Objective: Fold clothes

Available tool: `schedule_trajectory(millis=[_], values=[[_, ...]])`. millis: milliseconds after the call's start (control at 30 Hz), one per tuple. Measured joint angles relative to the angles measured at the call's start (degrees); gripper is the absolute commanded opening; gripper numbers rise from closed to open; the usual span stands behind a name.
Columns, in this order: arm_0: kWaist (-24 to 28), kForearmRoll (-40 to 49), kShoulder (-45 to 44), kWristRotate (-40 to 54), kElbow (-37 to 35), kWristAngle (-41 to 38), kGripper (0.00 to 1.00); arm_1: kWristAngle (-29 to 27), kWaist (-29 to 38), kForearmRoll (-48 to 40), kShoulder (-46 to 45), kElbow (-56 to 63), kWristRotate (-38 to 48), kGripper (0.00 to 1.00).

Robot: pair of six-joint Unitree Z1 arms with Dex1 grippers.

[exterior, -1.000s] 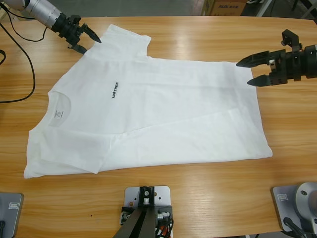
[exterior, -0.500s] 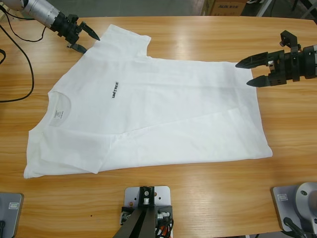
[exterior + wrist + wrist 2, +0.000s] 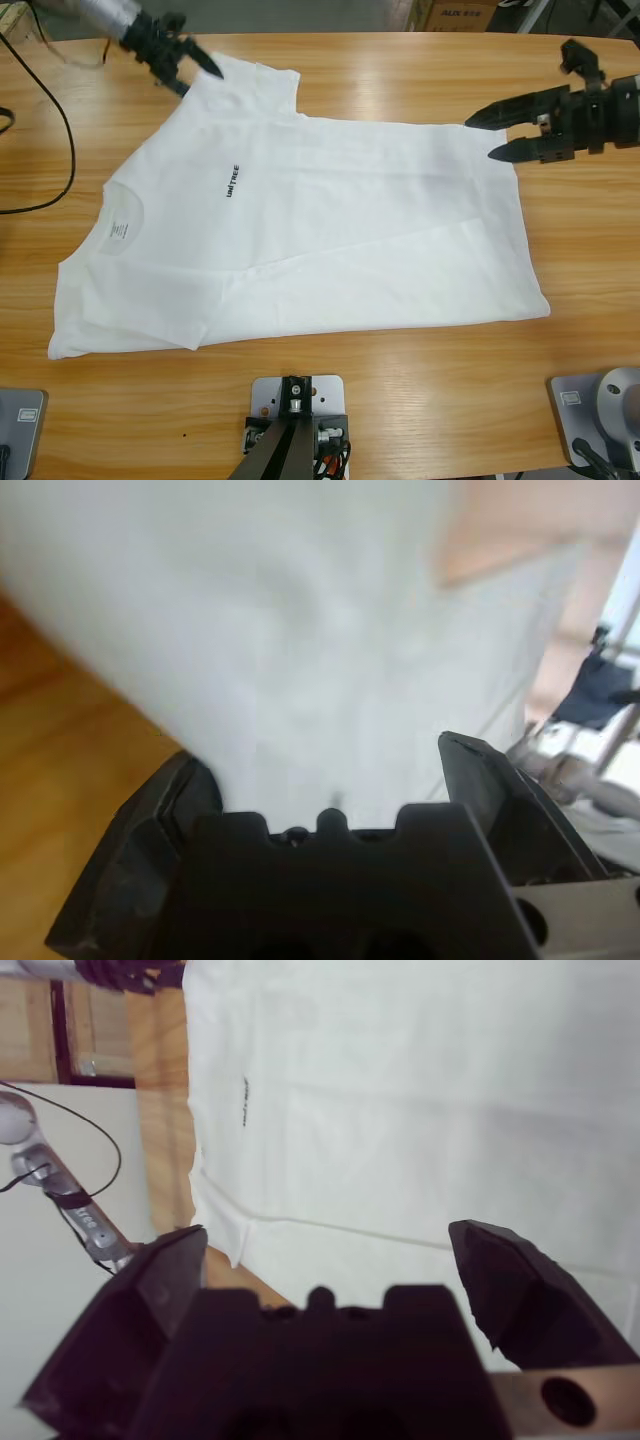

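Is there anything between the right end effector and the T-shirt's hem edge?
Nothing visible. The right end effector hangs open right at the edge of the white T-shirt, with only bare table around it.

Wooden table [image 3: 420, 80] (black cable [image 3: 40, 110] at left).

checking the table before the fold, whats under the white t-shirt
The T-shirt lies flat on the wooden table, bare wood showing all around it. Whatever is beneath the cloth itself is covered; no bulge shows.

The T-shirt [image 3: 330, 230] is plain white with small dark letters, maybe black. The table [image 3: 420, 400] is light brown wood.
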Motion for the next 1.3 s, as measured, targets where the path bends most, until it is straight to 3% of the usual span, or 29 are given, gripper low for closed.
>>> schedule_trajectory(millis=[167,233,300,467,600,1200,1300], values=[[-4.5,0.2,-13.3,3.4,0.2,5.2,0.835,-0.2,0.9,0.0,-5.5,3.2,0.0,1.0],[-6.2,0.3,-18.9,4.0,3.7,7.4,0.849,-0.2,1.2,0.0,-6.8,4.1,0.0,1.0],[-7.7,0.3,-26.0,4.4,13.7,9.6,0.849,-0.2,1.7,0.0,-7.7,4.5,0.0,1.0],[-7.6,-12.9,-41.3,4.4,48.2,12.7,0.894,-0.2,2.4,0.0,-8.5,4.8,0.0,1.0],[-9.0,-17.7,-48.7,4.4,60.9,14.1,0.927,-0.2,3.6,0.0,-8.5,5.1,0.0,1.0],[-13.5,-19.8,-61.7,4.4,69.5,16.6,0.938,-2.3,6.2,0.0,-8.6,5.2,-1.7,1.0],[-13.9,-20.2,-62.9,4.4,70.0,17.2,0.988,-2.5,6.3,0.0,-8.7,5.2,-1.7,1.0]])
